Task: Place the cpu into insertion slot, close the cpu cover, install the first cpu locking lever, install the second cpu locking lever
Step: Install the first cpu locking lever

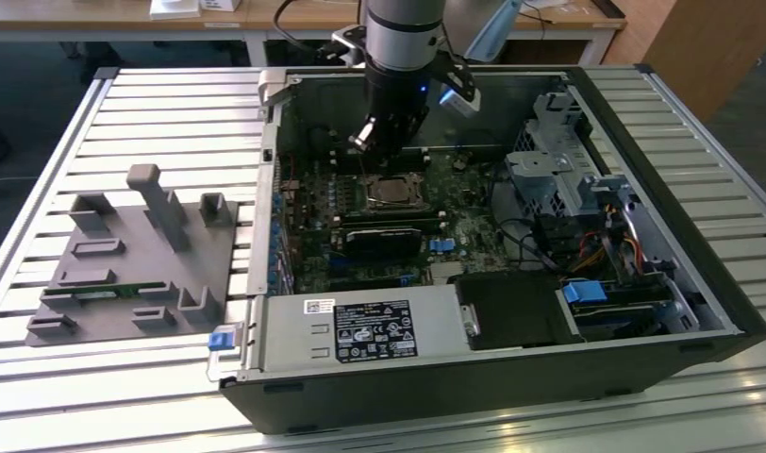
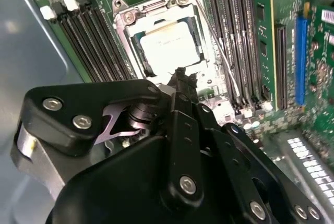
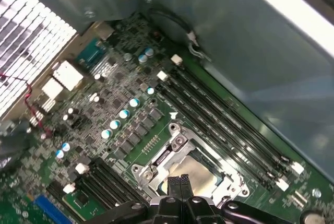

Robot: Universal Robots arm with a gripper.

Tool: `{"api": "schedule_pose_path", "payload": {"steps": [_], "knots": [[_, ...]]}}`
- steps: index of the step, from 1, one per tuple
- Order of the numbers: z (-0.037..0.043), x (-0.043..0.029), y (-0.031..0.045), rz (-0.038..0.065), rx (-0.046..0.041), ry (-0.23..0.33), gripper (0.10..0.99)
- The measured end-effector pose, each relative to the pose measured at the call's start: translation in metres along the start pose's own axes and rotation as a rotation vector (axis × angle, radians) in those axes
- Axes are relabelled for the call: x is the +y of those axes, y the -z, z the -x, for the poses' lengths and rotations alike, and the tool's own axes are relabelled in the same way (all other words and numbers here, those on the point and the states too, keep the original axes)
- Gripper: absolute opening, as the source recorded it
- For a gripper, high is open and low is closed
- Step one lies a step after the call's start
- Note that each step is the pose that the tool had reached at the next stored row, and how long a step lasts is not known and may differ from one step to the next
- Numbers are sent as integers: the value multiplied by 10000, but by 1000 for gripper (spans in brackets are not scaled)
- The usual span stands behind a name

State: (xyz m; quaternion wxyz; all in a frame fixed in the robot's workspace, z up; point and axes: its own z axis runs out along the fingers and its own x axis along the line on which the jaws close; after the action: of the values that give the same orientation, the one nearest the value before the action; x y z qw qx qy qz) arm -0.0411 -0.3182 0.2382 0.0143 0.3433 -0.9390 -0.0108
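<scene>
The cpu [image 2: 169, 46] lies flat in the insertion slot [image 1: 393, 192] on the green board, its silvery top showing through the window of the cpu cover [image 2: 128, 24], which lies down around it. A thin lever rod [image 2: 225, 62] runs along one side of the socket. My gripper [image 2: 182, 76] hovers just above the socket's edge, its fingers pressed together with nothing between them. In the first wrist view the gripper [image 3: 180, 180] points down at the cpu [image 3: 201, 174]. In the exterior view the gripper [image 1: 367, 142] hangs inside the open computer case, slightly behind the socket.
Long black memory slots [image 2: 88, 36] flank the socket on both sides. The case walls [image 1: 273, 160] enclose the board. A drive cage [image 1: 553, 175] and cables stand at the exterior view's right, a power supply [image 1: 358, 330] at the front. A grey fixture [image 1: 138, 255] sits outside the case.
</scene>
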Motion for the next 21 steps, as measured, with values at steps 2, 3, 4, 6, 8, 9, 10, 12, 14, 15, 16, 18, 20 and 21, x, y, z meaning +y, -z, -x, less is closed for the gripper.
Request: {"api": "schedule_pose_path", "payload": {"steps": [2, 3, 4, 6, 8, 9, 10, 12, 14, 15, 16, 18, 20, 21], "knots": [[0, 0, 0, 1, -2, -42, 106], [0, 0, 0, 1, -2, -44, 106], [0, 0, 0, 1, -2, -45, 106], [0, 0, 0, 1, -2, -45, 106], [0, 0, 0, 2, -2, -45, 106], [0, 0, 0, 1, -2, -48, 106], [0, 0, 0, 1, -2, -49, 106], [0, 0, 0, 1, -2, -49, 106], [0, 0, 0, 1, -2, -49, 106], [0, 0, 0, 2, -2, -50, 106], [0, 0, 0, 1, -2, -50, 106], [0, 0, 0, 1, -2, -50, 106], [0, 0, 0, 2, -3, -50, 106], [0, 0, 0, 1, -2, -41, 106]]}}
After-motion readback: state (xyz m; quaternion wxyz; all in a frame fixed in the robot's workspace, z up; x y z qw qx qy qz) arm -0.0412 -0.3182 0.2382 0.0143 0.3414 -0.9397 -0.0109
